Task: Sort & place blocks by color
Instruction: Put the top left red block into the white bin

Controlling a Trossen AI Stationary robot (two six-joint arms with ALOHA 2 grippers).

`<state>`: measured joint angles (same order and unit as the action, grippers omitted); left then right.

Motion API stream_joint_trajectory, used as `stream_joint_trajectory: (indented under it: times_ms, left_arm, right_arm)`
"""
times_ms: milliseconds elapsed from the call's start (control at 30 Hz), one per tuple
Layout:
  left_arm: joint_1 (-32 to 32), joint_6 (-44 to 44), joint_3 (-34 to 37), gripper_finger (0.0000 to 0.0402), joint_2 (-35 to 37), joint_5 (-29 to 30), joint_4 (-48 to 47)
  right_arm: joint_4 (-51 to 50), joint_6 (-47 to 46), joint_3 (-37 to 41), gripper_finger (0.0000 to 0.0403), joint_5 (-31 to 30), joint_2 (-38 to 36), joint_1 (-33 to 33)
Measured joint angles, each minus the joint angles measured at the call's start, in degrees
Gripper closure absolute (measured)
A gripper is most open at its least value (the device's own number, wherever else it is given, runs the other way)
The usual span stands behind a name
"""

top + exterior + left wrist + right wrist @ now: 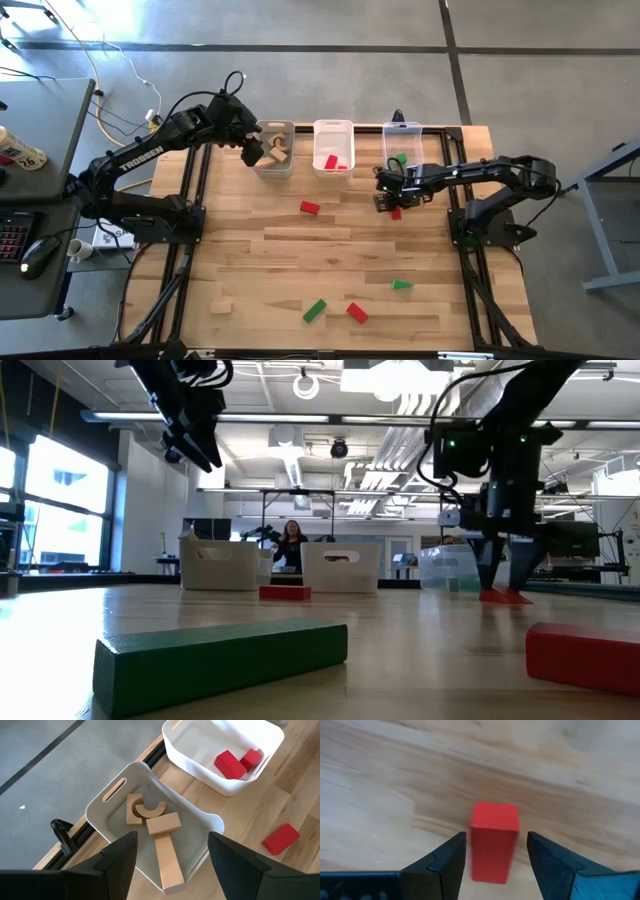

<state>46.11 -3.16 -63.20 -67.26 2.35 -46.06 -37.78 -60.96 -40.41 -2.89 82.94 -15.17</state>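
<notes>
Right gripper [495,851] low over wooden table [300,250] near its right edge, jaws released, straddling small red wooden brick [493,841]; brick lies between fingers, not yet touched; long axis runs along gripper's reach, so fingers flank its long sides; brick largely hidden under gripper in high view. Left gripper [171,851] parted, empty, above grey bin [102,807] holding plain light-wood blocks [152,827] at far edge. Right arm nearer brick. Loose red and green blocks near front edge; bin contents unclear in low view.
</notes>
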Motion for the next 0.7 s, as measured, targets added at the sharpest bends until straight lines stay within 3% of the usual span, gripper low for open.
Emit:
stream_joint_trajectory:
  times_ms: [333,567,700]
  left_arm:
    - [0.0,0.2,0.0,0.0172,0.0,0.0,0.38]
    - [0.0,0.17,0.0,0.0172,0.0,0.0,2.46]
    - [0.0,0.17,0.0,0.0172,0.0,0.0,3.13]
  right_arm:
    - [2.7,-0.1,1.69,0.0212,-0.27,0.09,-0.07]
    - [2.9,0.75,1.43,0.0292,1.72,3.35,-0.27]
    - [2.47,1.75,0.55,0.0299,2.41,3.53,-0.28]
